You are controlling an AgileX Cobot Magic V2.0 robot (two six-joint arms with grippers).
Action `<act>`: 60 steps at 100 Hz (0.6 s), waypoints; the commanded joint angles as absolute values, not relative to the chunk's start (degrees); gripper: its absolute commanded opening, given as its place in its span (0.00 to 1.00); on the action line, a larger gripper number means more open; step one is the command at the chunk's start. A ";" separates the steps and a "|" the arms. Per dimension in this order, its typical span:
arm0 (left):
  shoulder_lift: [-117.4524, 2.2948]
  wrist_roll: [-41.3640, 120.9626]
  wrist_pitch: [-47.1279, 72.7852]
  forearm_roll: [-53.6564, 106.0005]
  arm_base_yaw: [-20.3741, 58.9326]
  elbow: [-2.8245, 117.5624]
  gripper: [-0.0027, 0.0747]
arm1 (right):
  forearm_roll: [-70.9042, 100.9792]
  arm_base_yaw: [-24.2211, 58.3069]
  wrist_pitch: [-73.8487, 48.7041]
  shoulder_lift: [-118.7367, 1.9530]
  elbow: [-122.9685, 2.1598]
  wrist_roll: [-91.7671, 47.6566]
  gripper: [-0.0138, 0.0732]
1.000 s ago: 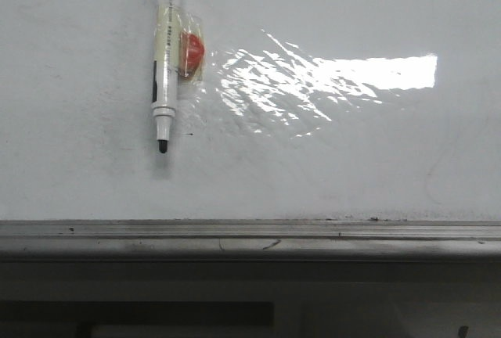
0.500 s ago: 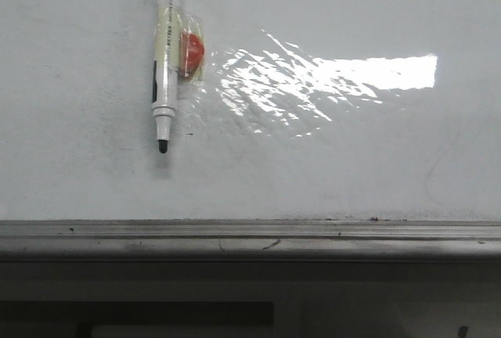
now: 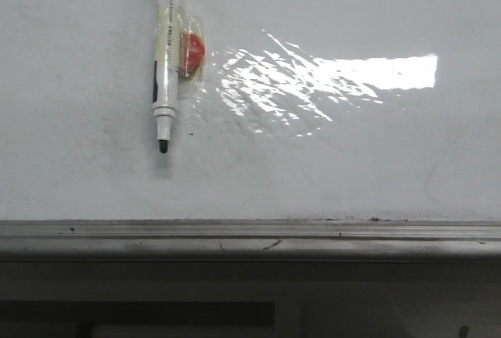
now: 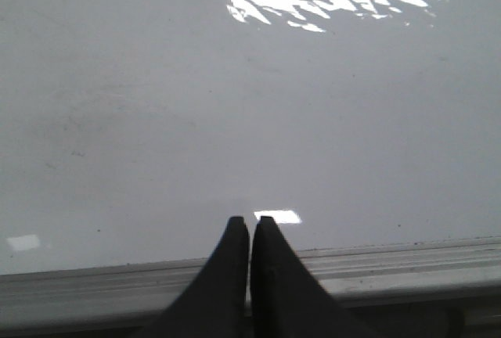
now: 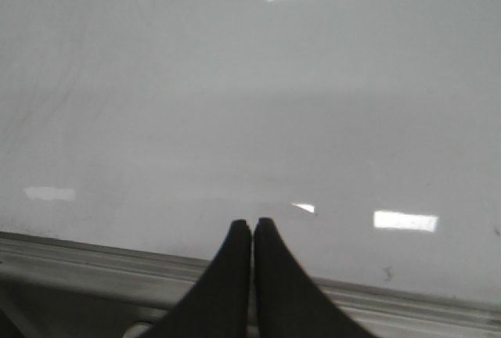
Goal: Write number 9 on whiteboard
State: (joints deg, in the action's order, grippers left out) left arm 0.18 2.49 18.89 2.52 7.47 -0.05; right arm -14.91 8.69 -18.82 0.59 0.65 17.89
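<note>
The whiteboard (image 3: 329, 166) fills the front view, glossy white-grey with window glare at its middle right. No drawn number 9 shows on it. A white marker (image 3: 165, 56) hangs tip down at the upper left, taped to the board beside a red round piece (image 3: 192, 51). Neither gripper shows in the front view. My left gripper (image 4: 250, 220) is shut and empty, its tips over the board's lower edge. My right gripper (image 5: 253, 222) is shut and empty, also low before the board (image 5: 235, 103).
A grey metal tray edge (image 3: 250, 232) runs along the board's bottom, with a dark space below it. It also shows in the left wrist view (image 4: 407, 264) and the right wrist view (image 5: 94, 264). A faint curved smudge (image 3: 434, 177) marks the board's right.
</note>
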 commanded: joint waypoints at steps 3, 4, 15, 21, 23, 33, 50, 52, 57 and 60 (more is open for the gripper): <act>1.68 1.93 15.81 3.03 7.43 -1.08 0.01 | -19.68 8.53 -15.10 1.54 2.26 17.49 0.10; 1.68 1.93 15.81 3.03 7.43 -1.08 0.01 | -20.00 8.53 -14.77 1.54 2.26 17.49 0.10; 1.68 1.93 15.81 3.03 7.43 -1.08 0.01 | -21.15 8.53 -9.11 1.54 2.26 17.49 0.10; 1.68 1.93 15.81 3.03 7.43 -1.08 0.01 | -21.15 8.53 -7.22 1.54 2.26 17.49 0.10; 1.68 1.93 15.81 3.03 7.43 -1.08 0.01 | -21.15 8.53 -6.58 1.54 2.26 17.49 0.10; 1.68 1.93 15.81 3.03 7.43 -1.08 0.01 | -21.02 8.53 -1.83 1.54 2.26 17.76 0.10; 1.68 1.93 12.25 5.12 7.43 -1.08 0.01 | -14.31 8.53 11.63 1.54 2.26 24.32 0.10; 1.68 1.93 10.67 7.12 7.43 -1.08 0.01 | -13.84 8.53 13.09 1.54 2.26 24.32 0.10; 1.68 1.83 6.14 15.02 7.43 -1.08 0.01 | -13.15 8.53 14.77 1.54 2.14 24.32 0.10; 1.68 1.83 3.63 21.17 7.43 -1.08 0.01 | -12.54 8.53 14.77 1.54 2.00 24.32 0.10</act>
